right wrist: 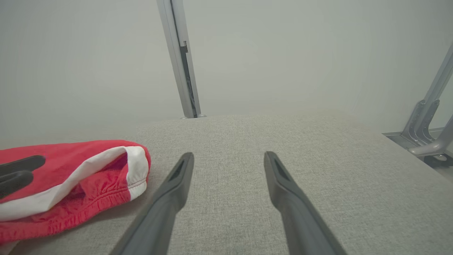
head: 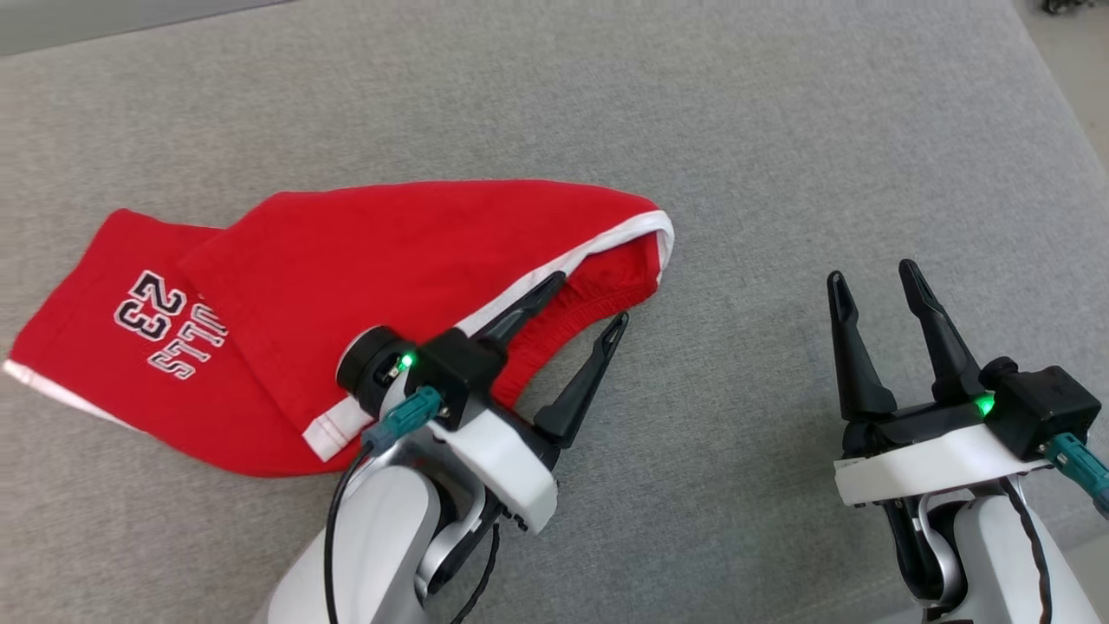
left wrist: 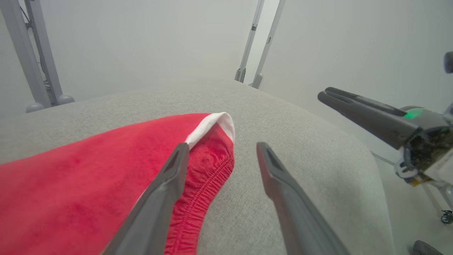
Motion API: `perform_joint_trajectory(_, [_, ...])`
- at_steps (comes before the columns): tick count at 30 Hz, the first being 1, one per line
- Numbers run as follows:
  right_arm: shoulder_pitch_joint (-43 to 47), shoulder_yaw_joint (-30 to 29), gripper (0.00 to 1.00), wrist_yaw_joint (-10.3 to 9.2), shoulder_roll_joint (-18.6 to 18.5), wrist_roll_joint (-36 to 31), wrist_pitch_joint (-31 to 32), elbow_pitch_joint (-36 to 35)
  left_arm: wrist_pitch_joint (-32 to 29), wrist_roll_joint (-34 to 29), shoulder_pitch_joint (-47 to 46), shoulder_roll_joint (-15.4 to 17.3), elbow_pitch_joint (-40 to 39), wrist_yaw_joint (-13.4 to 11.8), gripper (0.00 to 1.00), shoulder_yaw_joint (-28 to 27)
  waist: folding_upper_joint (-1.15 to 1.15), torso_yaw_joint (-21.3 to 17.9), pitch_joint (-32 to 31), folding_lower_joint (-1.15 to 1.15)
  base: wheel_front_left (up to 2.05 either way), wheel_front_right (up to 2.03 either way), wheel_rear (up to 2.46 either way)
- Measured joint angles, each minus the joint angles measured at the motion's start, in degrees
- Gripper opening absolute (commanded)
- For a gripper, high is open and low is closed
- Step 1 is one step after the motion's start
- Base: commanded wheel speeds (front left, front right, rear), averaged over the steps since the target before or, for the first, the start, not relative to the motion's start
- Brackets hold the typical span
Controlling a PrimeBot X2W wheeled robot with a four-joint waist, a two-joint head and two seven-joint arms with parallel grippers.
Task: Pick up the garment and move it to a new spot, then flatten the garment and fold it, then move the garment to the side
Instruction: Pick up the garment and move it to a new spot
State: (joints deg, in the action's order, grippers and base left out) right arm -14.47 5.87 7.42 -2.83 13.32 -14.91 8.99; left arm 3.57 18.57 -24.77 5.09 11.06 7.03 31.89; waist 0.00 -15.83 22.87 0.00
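Observation:
The garment (head: 346, 286) is a pair of red shorts with white trim and the number 23, lying folded over on the grey cushion (head: 780, 173). Its waistband end points right (left wrist: 212, 159) (right wrist: 106, 184). My left gripper (head: 591, 299) is open at the waistband, one finger over the red cloth, the other over bare cushion, nothing held between them (left wrist: 221, 148). My right gripper (head: 871, 277) stands open to the right of the garment, apart from it, over bare cushion (right wrist: 228, 157).
The cushion's right edge (head: 1066, 130) drops to the floor. Grey metal frame legs (left wrist: 251, 46) (right wrist: 184, 71) stand beyond the far edge, and more frame parts (right wrist: 428, 117) sit at the right.

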Motion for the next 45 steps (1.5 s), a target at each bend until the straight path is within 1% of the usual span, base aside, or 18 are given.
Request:
perform_joint_trajectory(3, [0.08, -0.34, 1.0, 0.0, 0.02, -0.8, 0.0, 0.52, 2.64, 0.32, 1.2, 0.15, -0.02, -0.44, 1.0, -0.63, 0.0, 1.53, -1.28, 0.0, 0.0, 0.0, 0.0])
perform_joint_trajectory(8, [0.77, -1.23, 1.0, 0.0, 0.04, -1.92, 0.0, 0.94, 5.91, 1.18, 2.72, 0.11, -0.36, -2.27, 1.0, -2.61, 0.0, 4.1, -3.09, 0.0, 0.0, 0.0, 0.0])
perform_joint_trajectory(16, [2.16, -1.66, 1.0, 0.0, -0.22, -3.28, 0.0, 1.96, 9.89, 4.48, 5.9, 1.85, -0.2, -6.46, 1.0, -10.37, 0.0, 9.43, -7.27, 0.0, 0.0, 0.0, 0.0])
perform_joint_trajectory(24, [3.78, -1.64, 1.0, 0.0, -1.41, -3.37, 0.0, 3.1, 11.2, 6.7, 12.23, 5.25, -1.2, -9.11, 1.0, -18.36, 0.0, 13.78, -12.17, 0.0, 0.0, 0.0, 0.0])
perform_joint_trajectory(32, [6.28, -1.56, 1.0, 0.01, -1.79, -3.34, 0.0, 3.24, 11.37, 6.87, 18.89, 6.98, -2.59, -10.13, 1.0, -21.0, 0.0, 15.85, -15.68, 0.0, 0.0, 0.0, 0.0])
perform_joint_trajectory(39, [9.45, -1.96, 1.0, 0.0, -2.25, -3.28, 0.0, 3.33, 11.41, 7.03, 22.61, 8.28, -2.22, -9.84, 1.0, -21.32, 0.0, 16.8, -18.58, 0.0, 0.0, 0.0, 0.0])
perform_joint_trajectory(45, [11.12, -2.3, 1.0, 0.0, -2.35, -3.38, 0.01, 3.61, 11.29, 6.56, 25.17, 8.55, -2.26, -9.7, 1.0, -20.26, 0.0, 16.94, -20.53, 0.0, 0.0, 0.0, 0.0])
